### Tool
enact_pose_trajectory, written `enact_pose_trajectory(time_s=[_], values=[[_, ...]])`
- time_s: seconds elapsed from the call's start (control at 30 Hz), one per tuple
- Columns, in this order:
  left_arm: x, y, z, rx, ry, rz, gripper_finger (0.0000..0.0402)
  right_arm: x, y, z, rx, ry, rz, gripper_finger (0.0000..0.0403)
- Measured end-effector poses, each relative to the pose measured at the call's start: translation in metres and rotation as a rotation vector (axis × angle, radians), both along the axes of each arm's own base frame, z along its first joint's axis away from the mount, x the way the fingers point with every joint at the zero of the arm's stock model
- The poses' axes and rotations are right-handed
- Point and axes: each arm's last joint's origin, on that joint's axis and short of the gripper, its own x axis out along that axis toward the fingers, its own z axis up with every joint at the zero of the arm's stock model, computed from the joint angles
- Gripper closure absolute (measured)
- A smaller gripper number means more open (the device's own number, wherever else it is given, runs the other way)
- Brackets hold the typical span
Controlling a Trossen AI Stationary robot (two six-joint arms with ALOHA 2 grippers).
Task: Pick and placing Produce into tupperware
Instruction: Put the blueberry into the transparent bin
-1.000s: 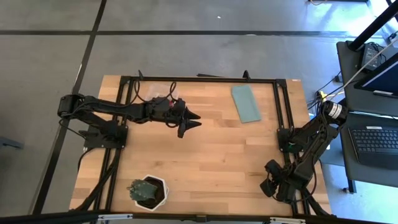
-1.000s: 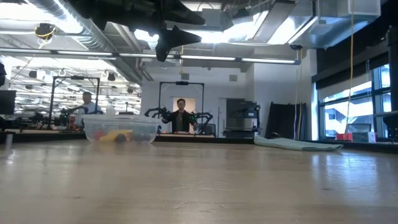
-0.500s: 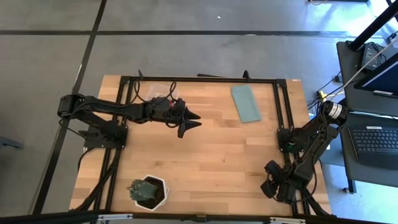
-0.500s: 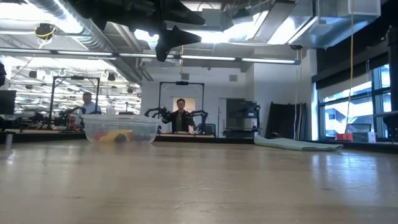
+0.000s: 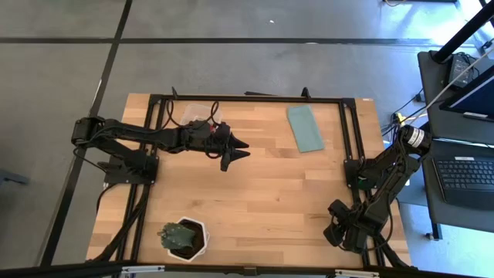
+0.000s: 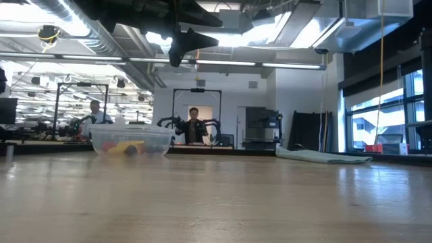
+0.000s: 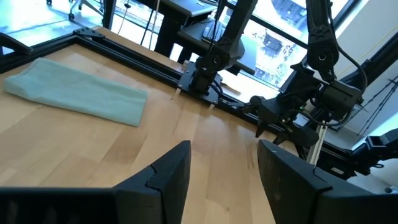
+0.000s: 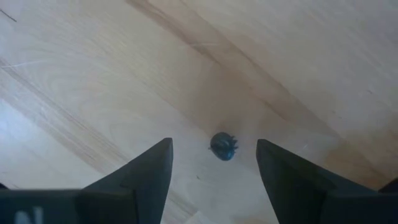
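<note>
The left arm reached across the counter's [image 5: 262,193] far half, its tool [image 5: 235,152] raised, fingers apart and empty. The tupperware [image 6: 130,140], produce [image 6: 125,146] inside, sat near the far left corner. The right tool [image 5: 340,232] hung spread over the right edge.

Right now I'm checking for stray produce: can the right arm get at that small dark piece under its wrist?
Probably yes. The right gripper is open, the dark piece lies on bare wood between its fingers, nothing in between.
</note>
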Motion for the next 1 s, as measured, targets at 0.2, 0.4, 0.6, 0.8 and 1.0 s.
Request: enact_pose_trajectory(time_s=[0.2,0.4,0.6,0.8,1.0], values=[[0.0,0.0,0.0,0.0,0.0,0.0,0.0225,0.0,0.001,-0.005,-0.018,0.015,0.015,0.017],[0.0,0.0,0.0,0.0,0.0,0.0,0.0225,0.001,0.002,-0.011,-0.036,0.038,0.039,0.017],[0.0,0.0,0.0,0.0,0.0,0.0,0.0225,0.003,0.001,-0.011,-0.036,0.046,0.026,0.0182],[0.0,0.0,0.0,-0.001,0.0,0.001,0.0225,0.003,0.0,-0.011,-0.036,0.063,0.019,0.0213],[0.0,0.0,0.0,-0.001,0.0,0.0,0.0225,0.002,0.0,-0.012,-0.028,0.09,0.015,0.0238]])
